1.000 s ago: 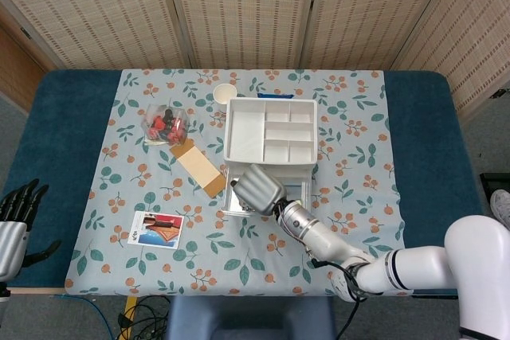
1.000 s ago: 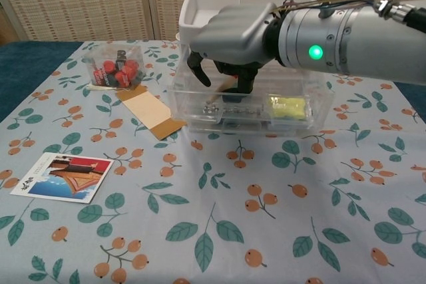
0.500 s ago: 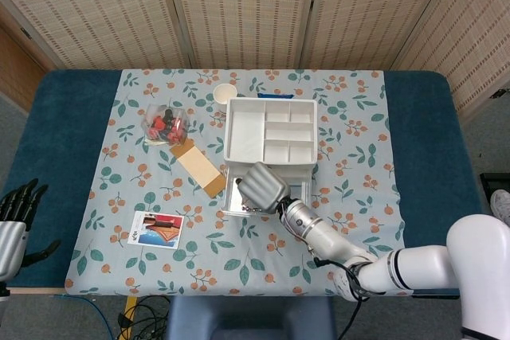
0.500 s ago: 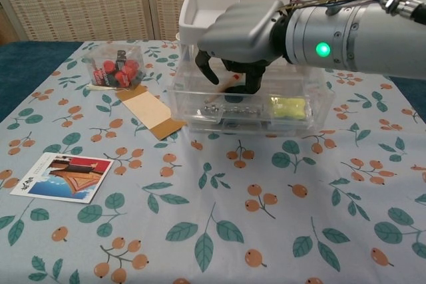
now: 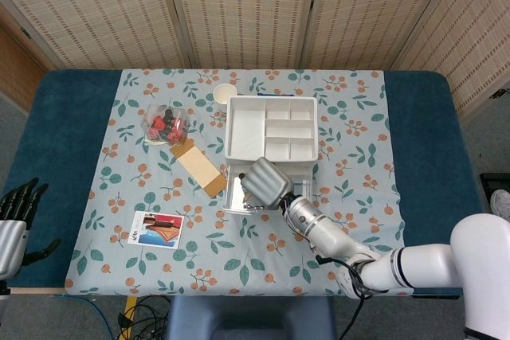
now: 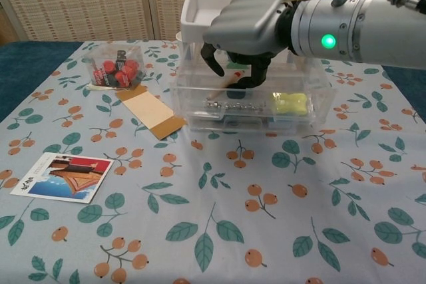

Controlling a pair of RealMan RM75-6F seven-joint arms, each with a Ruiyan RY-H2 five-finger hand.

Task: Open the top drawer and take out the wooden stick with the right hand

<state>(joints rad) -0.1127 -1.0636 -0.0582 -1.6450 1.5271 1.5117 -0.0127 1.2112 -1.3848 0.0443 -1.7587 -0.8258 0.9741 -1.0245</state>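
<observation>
Right hand: the right hand (image 6: 247, 21) hangs over the open drawer (image 6: 249, 101), fingers curled down into it — the tips stand apart around a thin, pale stick (image 6: 225, 86) with a red end, which slants down to the left from the fingers.
Change: a second ago the hand sat slightly further left; now it has shifted right, and the stick stays as it was, tilted rather than lying flat.
Meaning: I'd judge the grasp not yet made and the lift not begun. The drawer is already out, so what is left is gripping the stick and carrying it clear of the clear walls.
Stick: its lower end still looks to be inside the drawer, just above the small metal chain (image 6: 233, 106); whether it touches the floor I cannot tell.
Drawer: a yellow lump (image 6: 290, 103) lies at its right side, apart from the hand.
Risk: there is no pinch yet — the stick could slip or catch on the front wall.
Organizer: the white tray (image 5: 271, 128) sits on top of the drawer unit, behind the hand.
Left hand: the left hand (image 5: 14, 214) idles at the table's near left edge, fingers spread, holding nothing.
Cloth: a card (image 6: 62, 175), a brown strip (image 6: 150, 112) and a box of red bits (image 6: 120, 68) lie to the left, well away.
</observation>
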